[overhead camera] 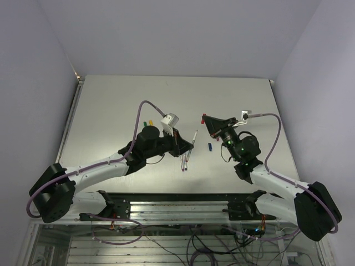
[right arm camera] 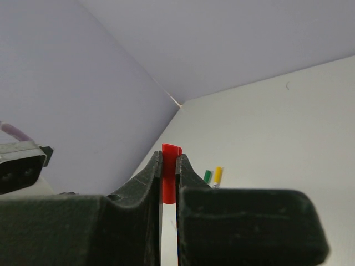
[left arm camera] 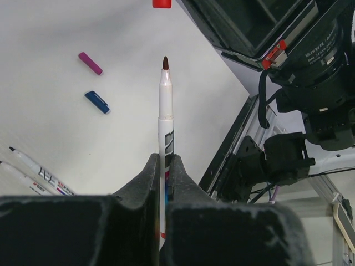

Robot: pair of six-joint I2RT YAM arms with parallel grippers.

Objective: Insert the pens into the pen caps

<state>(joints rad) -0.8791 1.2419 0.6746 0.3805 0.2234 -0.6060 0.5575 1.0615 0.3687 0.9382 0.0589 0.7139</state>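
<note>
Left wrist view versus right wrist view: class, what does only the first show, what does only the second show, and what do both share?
Only the left wrist view: a pen clamped in the left gripper, a purple cap, a blue cap, two loose pens and the right arm's wrist. Only the right wrist view: the wall corner, a small green piece and a yellow piece. Both: the red cap and the white table.
</note>
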